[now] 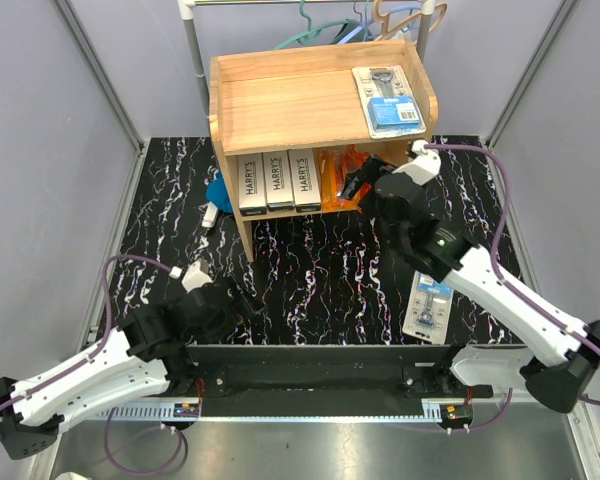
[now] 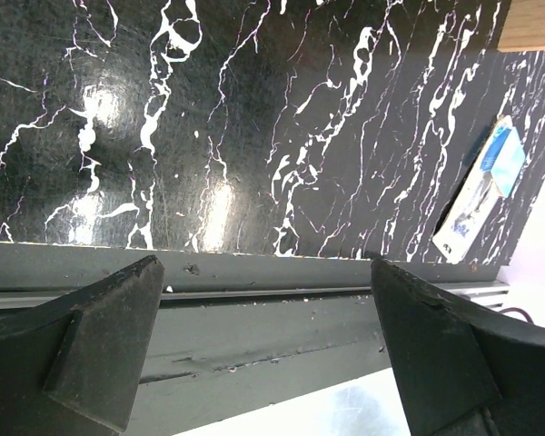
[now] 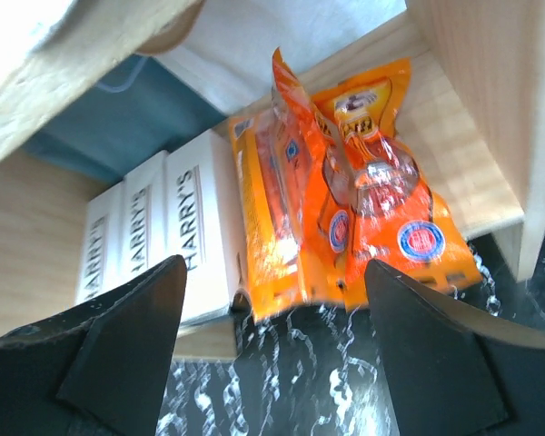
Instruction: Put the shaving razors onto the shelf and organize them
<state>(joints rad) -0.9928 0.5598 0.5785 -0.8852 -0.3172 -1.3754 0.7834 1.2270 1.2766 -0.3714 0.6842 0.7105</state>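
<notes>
Facing orange packets on shelf | right hand apart, empty | loose blister pack lies on the near side of it on worktop, long axis near-far | right arm nearer

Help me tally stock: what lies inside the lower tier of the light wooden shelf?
Three white HARRY'S boxes side by side on the left, overlapping orange plastic packets on the right. Their count and whatever lies behind are hidden.
</notes>
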